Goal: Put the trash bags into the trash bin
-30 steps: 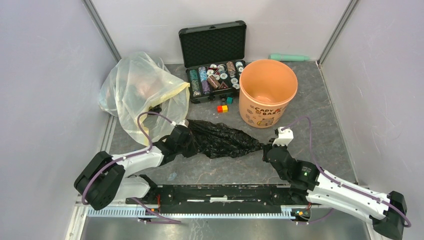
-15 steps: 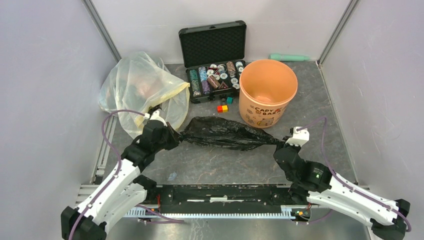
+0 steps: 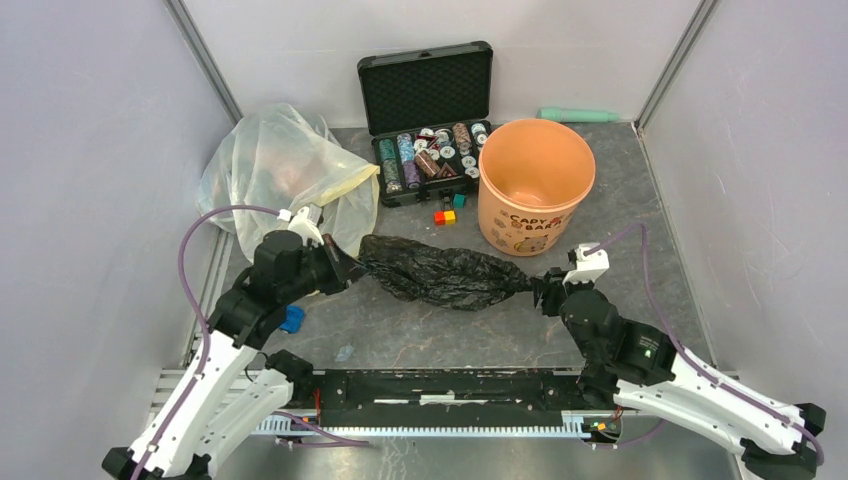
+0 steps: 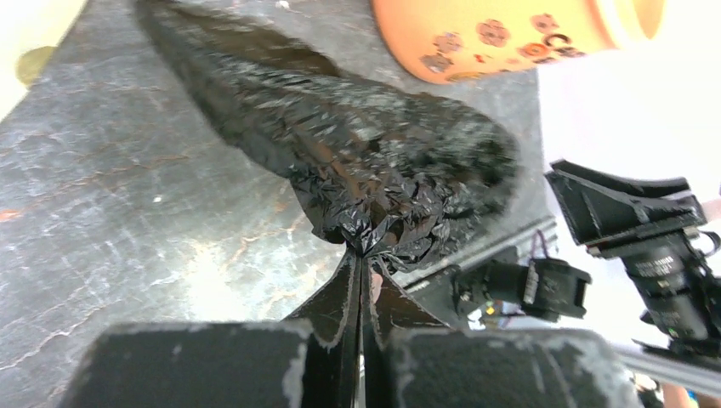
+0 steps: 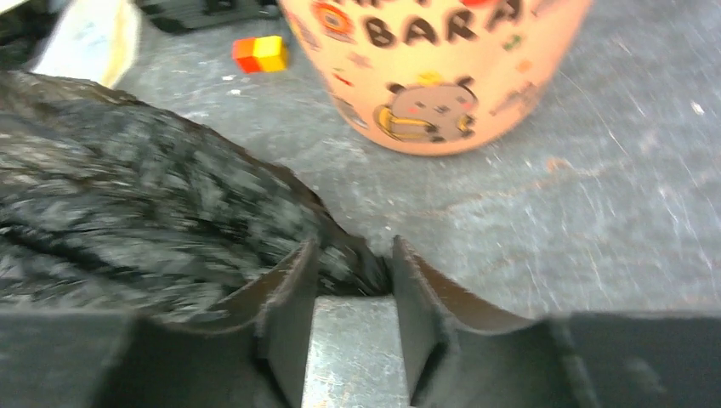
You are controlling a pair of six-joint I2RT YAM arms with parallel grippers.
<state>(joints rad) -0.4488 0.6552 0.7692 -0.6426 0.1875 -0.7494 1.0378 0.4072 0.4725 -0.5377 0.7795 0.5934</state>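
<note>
The trash bag (image 3: pixel 440 272) is a crinkled black plastic bag stretched left to right above the table, in front of the trash bin (image 3: pixel 525 225), a peach-orange bucket standing upright. My left gripper (image 3: pixel 350 268) is shut on the bag's left end; in the left wrist view the plastic (image 4: pixel 366 161) bunches out from the closed fingertips of that gripper (image 4: pixel 361 255). My right gripper (image 3: pixel 543 290) is at the bag's right end. In the right wrist view its jaws (image 5: pixel 353 251) stand apart, with the tip of the bag (image 5: pixel 127 204) lying between the fingertips. The bin (image 5: pixel 442 76) is just beyond.
A big translucent yellowish bag (image 3: pixel 280 180) sits at the back left. An open black case of chips (image 3: pixel 428 120) stands behind small coloured cubes (image 3: pixel 445 213). A green cylinder (image 3: pixel 578 115) lies along the back wall. A small blue piece (image 3: pixel 292 320) lies by the left arm.
The right gripper's jaws have parted at the bag's right end. The left arm swung left and back with the bag's left end, pulling the bag out lengthwise and uncovering a blue piece.
</note>
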